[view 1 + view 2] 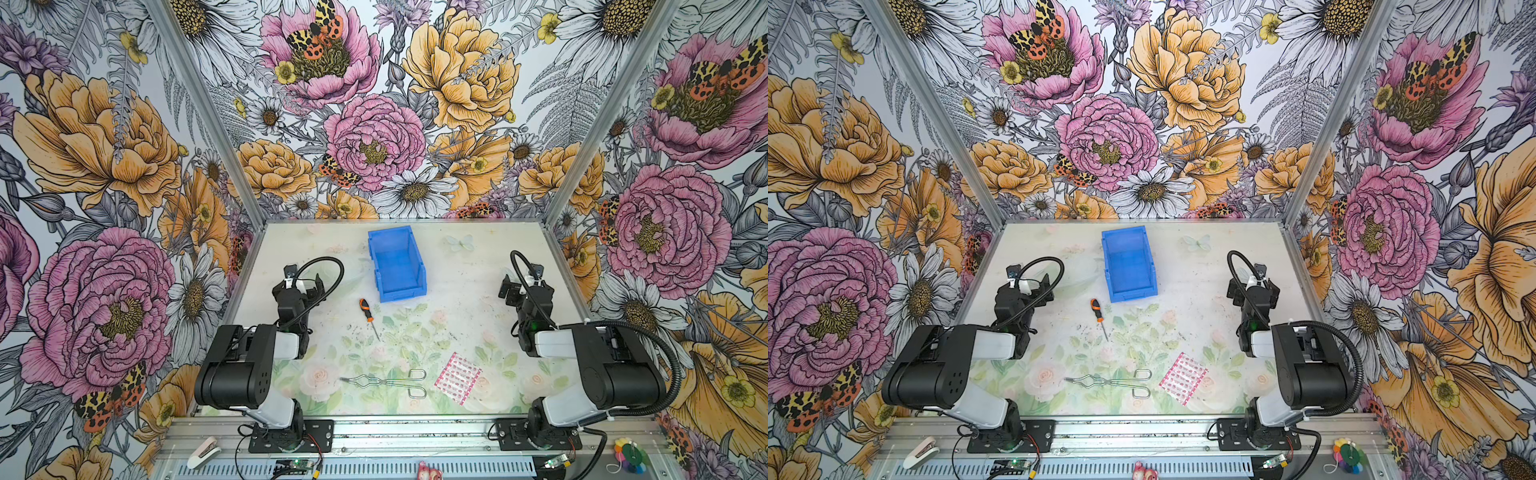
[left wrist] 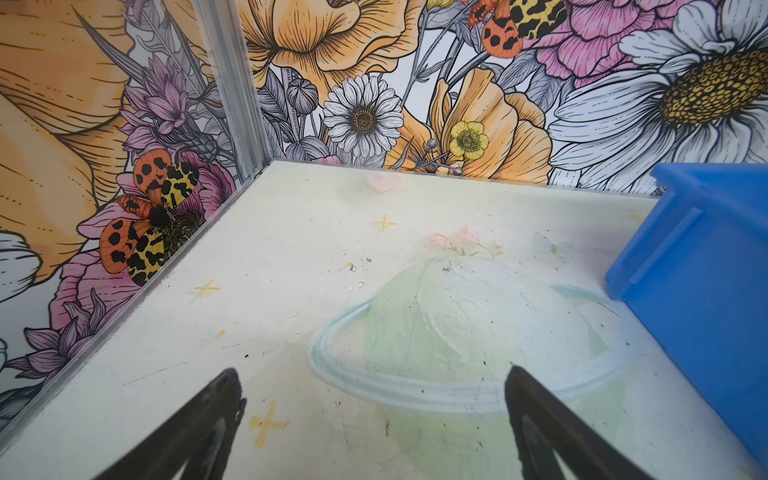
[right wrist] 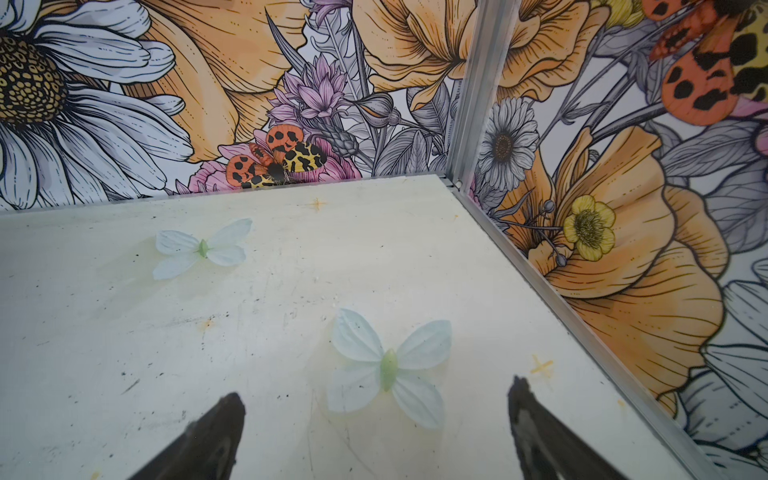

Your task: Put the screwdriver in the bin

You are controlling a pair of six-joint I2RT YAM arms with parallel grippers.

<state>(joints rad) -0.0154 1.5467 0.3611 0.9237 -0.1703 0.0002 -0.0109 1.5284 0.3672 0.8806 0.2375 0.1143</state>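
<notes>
You are looking at a smooth blue plastic bin (image 1: 397,270), a screwdriver (image 1: 368,313) showing a glossy orange-and-black handle and bare metal shaft, and wire-metal tongs (image 1: 380,381), all sitting on a matt, scuffed worktop (image 1: 457,299).

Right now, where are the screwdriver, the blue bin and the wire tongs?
screwdriver (image 1: 365,309): in a top view, on its orange-and-black handle.
bin (image 1: 397,266): in a top view, on its bare blue floor.
tongs (image 1: 383,381): in a top view, where its wire arms meet.
</notes>
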